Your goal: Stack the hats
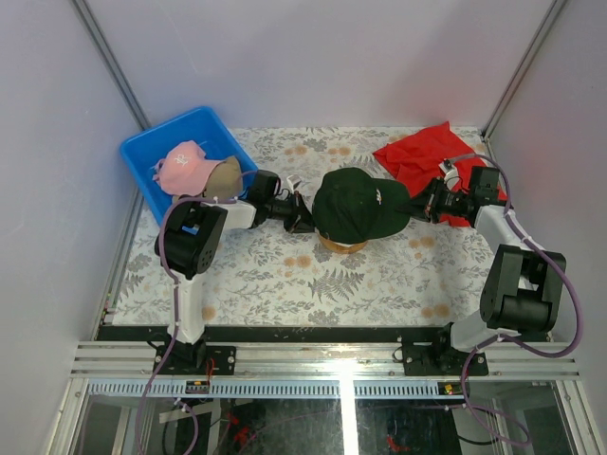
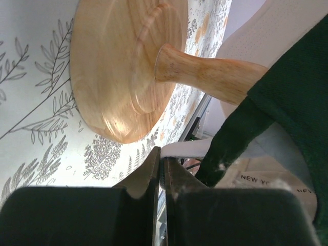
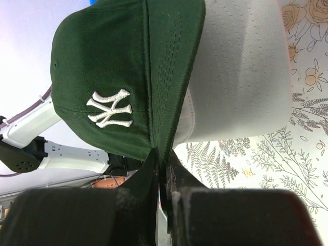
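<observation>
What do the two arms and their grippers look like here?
Both the left arm and right arm have white tubular links joined by blocky black joint housings, with a grey-purple cable looping along each. The left gripper and right gripper have black fingers tapering to thin wedge tips. No markings are legible.

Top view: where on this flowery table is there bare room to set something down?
The widest bare stretch of table lies between the wooden stand and the arm bases. A smaller strip runs along the back, between the blue plastic bin and the red cloth. The middle is crowded: left gripper and right gripper flank the dark green fabric cap.
</observation>
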{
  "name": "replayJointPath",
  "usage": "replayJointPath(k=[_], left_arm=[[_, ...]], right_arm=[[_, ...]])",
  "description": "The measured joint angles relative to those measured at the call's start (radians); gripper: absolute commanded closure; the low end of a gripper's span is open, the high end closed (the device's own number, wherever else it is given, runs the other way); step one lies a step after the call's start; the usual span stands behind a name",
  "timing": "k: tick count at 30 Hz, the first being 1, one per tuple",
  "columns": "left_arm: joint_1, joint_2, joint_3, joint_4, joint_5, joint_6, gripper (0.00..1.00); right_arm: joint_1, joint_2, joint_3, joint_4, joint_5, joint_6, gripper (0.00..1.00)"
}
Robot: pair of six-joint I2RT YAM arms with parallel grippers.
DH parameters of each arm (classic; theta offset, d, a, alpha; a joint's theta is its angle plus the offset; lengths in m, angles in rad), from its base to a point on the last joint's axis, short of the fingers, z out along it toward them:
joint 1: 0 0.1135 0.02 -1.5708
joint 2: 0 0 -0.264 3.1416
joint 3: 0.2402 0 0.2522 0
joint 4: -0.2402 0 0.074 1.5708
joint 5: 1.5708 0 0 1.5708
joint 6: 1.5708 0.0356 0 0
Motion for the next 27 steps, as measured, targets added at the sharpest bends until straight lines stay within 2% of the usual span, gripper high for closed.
replayJointPath(k=[7,15,17,23,27], left_arm=[[0.050,-0.040,-0.080,0.106,0.010,-0.091,1.00],[0.084,-0.051,-0.153,0.320,0.025,-0.267,0.98],[0.085,-0.051,-0.161,0.367,0.026,-0.306,0.94],[0.100,-0.052,-0.181,0.477,0.029,-0.388,0.69],[0.111,-0.060,-0.190,0.505,0.022,-0.414,0.67]], right_arm=[[0.000,0.000,0.010,-0.025,0.003,-0.009,1.00],[0.002,0.000,0.035,-0.076,0.022,-0.026,1.00],[0.002,0.000,0.036,-0.086,0.027,-0.029,1.00],[0.002,0.001,0.037,-0.105,0.036,-0.031,1.00],[0.003,0.002,0.042,-0.112,0.043,-0.031,1.00]])
